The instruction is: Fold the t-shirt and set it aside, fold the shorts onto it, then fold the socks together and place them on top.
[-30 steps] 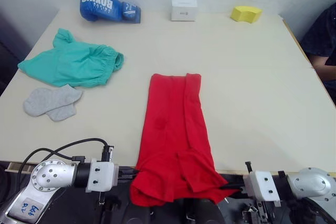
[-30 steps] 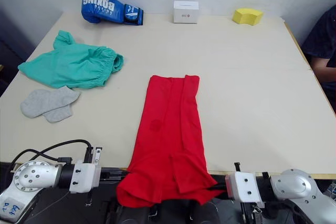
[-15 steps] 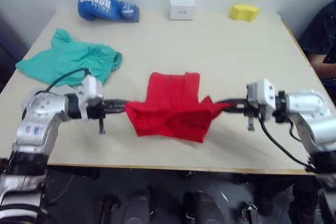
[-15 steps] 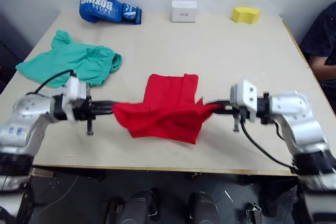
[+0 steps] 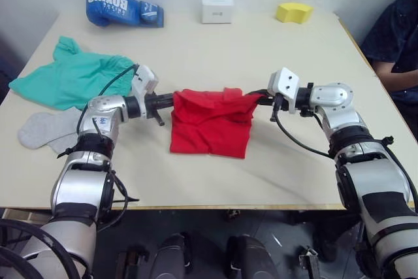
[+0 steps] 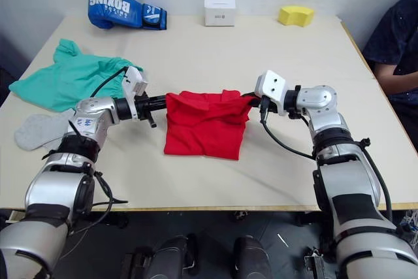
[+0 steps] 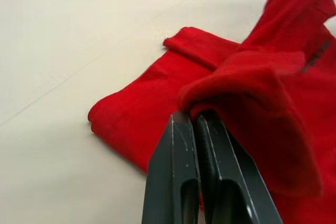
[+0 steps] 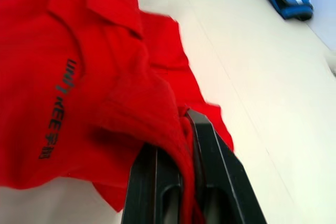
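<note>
**T-shirt pinched at both far corners**

The t-shirt lies folded over on itself mid-worktop, red and bunched along its far edge. The shorts sprawl well off to the left, the socks just nearer from them. The left pincer is clamped on the shirt's far left corner, the right pincer on its far right corner, cloth squeezed between each pair of fingers.

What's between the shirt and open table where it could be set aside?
Nothing visible. Both grippers, left and right, grip the t-shirt; bare table lies beyond. The shorts and socks lie to its left.
</note>
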You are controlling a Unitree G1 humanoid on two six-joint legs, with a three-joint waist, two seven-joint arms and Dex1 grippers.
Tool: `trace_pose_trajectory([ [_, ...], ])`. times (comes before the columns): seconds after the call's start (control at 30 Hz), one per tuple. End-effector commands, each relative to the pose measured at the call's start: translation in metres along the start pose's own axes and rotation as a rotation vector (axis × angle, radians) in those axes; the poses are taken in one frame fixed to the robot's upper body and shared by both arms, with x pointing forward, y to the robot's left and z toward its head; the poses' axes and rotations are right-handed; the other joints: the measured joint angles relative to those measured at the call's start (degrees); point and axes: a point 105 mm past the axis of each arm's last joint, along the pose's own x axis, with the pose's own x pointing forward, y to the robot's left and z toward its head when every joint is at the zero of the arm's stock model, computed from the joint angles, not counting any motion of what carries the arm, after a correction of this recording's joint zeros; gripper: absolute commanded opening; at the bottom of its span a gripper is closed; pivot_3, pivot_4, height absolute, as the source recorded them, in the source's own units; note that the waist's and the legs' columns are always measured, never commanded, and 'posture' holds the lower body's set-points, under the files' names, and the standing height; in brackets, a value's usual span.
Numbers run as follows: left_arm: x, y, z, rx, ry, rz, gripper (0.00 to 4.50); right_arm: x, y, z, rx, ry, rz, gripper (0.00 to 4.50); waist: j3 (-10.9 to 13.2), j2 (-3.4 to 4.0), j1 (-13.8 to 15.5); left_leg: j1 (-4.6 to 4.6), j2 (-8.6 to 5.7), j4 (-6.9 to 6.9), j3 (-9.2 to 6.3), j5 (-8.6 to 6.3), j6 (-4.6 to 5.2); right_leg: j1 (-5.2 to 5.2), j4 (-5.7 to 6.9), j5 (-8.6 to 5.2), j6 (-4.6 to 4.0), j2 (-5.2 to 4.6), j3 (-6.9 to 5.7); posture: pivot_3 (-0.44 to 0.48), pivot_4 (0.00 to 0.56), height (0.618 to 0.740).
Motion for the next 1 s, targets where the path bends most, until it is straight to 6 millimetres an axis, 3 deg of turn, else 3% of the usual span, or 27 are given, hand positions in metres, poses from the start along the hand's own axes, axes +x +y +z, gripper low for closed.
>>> trace_pose_trajectory([
  [0.03, 0.002, 0.006, 0.005, 0.015, 0.007, 0.034, 0.03, 0.003, -0.009, 0.004, -0.001, -0.004, -0.061, 0.0, 0.0, 0.0, -0.5, 0.0, 0.0, -0.02, 0.0, 0.01, -0.01, -0.02, 0.02, 0.0, 0.0, 0.0, 0.0, 0.0, 0.15, 0.74],
  [0.37, -0.007, 0.026, -0.006, -0.096, -0.011, 0.216, 0.03, 0.029, -0.003, 0.002, 0.038, 0.019, -0.105, 0.0, 0.0, 0.0, -1.1, -0.02, 0.03, -0.09, 0.26, 0.01, -0.03, -0.33, 0.19, 0.0, 0.0, 0.02, 0.57, 0.0, 0.15, 0.74],
  [0.57, -0.013, 0.024, -0.019, -0.116, -0.003, 0.221, 0.03, 0.039, 0.0, 0.002, 0.002, 0.061, -0.1, 0.0, 0.0, 0.0, -1.2, -0.03, 0.03, -0.15, 0.61, 0.01, -0.03, -0.65, 0.39, 0.0, 0.0, 0.02, 0.77, 0.0, 0.15, 0.74],
  [0.87, -0.009, 0.028, -0.018, -0.182, -0.061, 0.289, 0.03, 0.052, -0.004, 0.007, 0.022, 0.079, -0.153, 0.0, 0.0, 0.0, -1.4, -0.04, 0.07, -0.12, 0.86, 0.01, -0.02, -0.85, 0.6, 0.0, 0.0, 0.01, 0.99, 0.0, 0.15, 0.74],
  [0.93, -0.009, 0.031, -0.017, -0.192, -0.069, 0.32, 0.5, 0.053, -0.008, 0.007, 0.101, 0.064, -0.189, 0.0, 0.0, 0.0, -1.5, -0.04, 0.08, -0.12, 0.88, 0.01, -0.02, -0.86, 0.61, 0.0, 0.0, 0.02, 1.01, 0.0, 0.15, 0.74],
  [1.0, -0.009, 0.033, -0.016, -0.207, -0.073, 0.346, 1.08, 0.053, -0.013, 0.007, 0.203, 0.05, -0.225, 0.6, 0.0, 0.0, -1.6, -0.04, 0.08, -0.12, 0.88, 0.01, -0.02, -0.86, 0.61, 0.0, 0.0, 0.02, 1.01, 0.0, 0.15, 0.74],
])
